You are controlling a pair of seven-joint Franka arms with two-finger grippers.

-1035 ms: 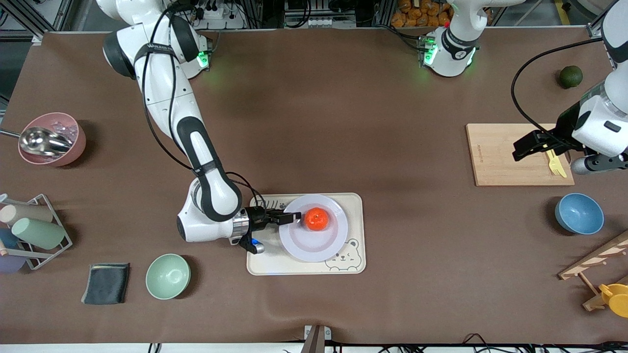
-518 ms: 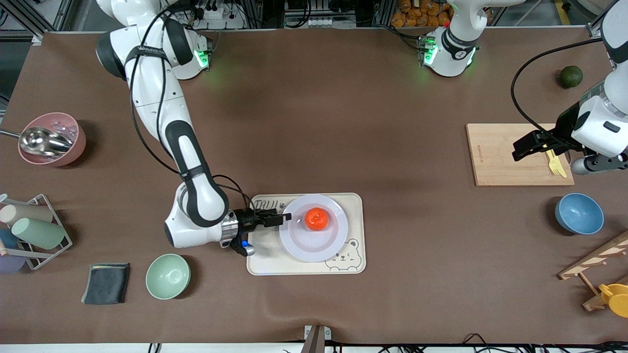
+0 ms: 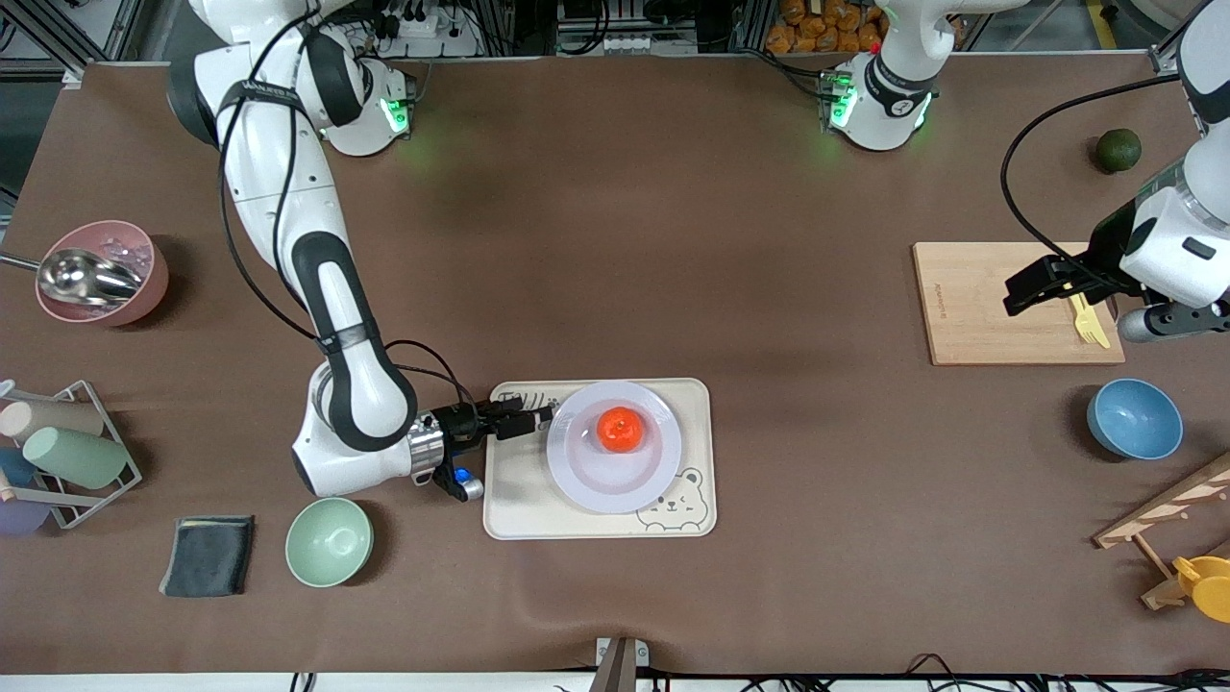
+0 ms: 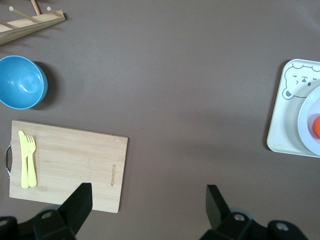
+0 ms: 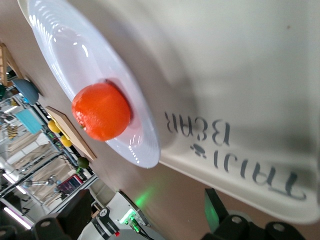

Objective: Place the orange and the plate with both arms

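Note:
The orange (image 3: 620,429) sits on the pale plate (image 3: 615,476), which lies on the cream bear-printed tray (image 3: 514,500). My right gripper (image 3: 541,419) is open and empty, low over the tray's end toward the right arm's end, just clear of the plate's rim. In the right wrist view the orange (image 5: 101,111) rests on the plate (image 5: 65,55) ahead of my open right gripper (image 5: 145,210). My left gripper (image 3: 1015,293) waits open and empty over the edge of the wooden cutting board (image 3: 990,308). It shows open in the left wrist view (image 4: 147,200).
A yellow fork (image 3: 1088,322) lies on the cutting board. A blue bowl (image 3: 1134,418) and a wooden rack (image 3: 1168,509) are nearer the camera than the board. A green bowl (image 3: 329,541), a dark cloth (image 3: 207,556), a cup rack (image 3: 58,452) and a pink bowl (image 3: 101,272) are at the right arm's end.
My right gripper has drawn back from the orange toward the right arm's end, off the plate. The orange stays on the plate. The left arm has not moved.

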